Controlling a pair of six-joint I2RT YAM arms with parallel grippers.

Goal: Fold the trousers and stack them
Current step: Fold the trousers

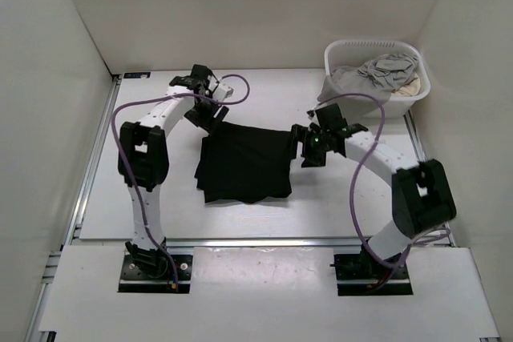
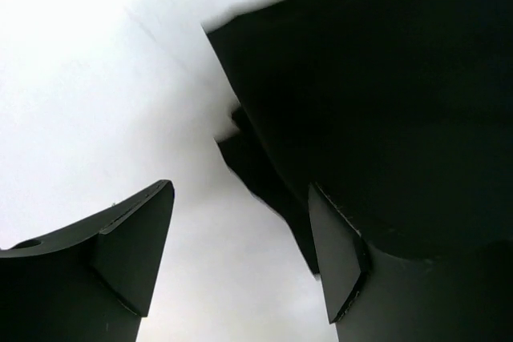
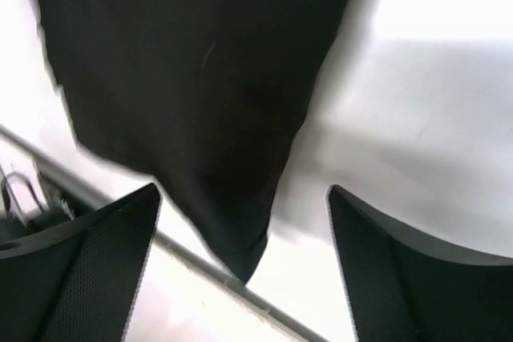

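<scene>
Left gripper (image 2: 240, 188) at the trousers' (image 1: 244, 164) eleven o'clock, right gripper (image 3: 242, 190) at three, both gaping empty; cloth looks soft, limp, so pinch the corners.

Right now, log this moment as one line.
trousers: folded | left gripper: open, at far-left corner | right gripper: open, at far-right corner | held: nothing

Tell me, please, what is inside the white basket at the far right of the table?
A crumpled grey garment fills most of the basket, and a bit of beige cloth shows at its right edge. Anything beneath them is covered and cannot be seen.
</scene>
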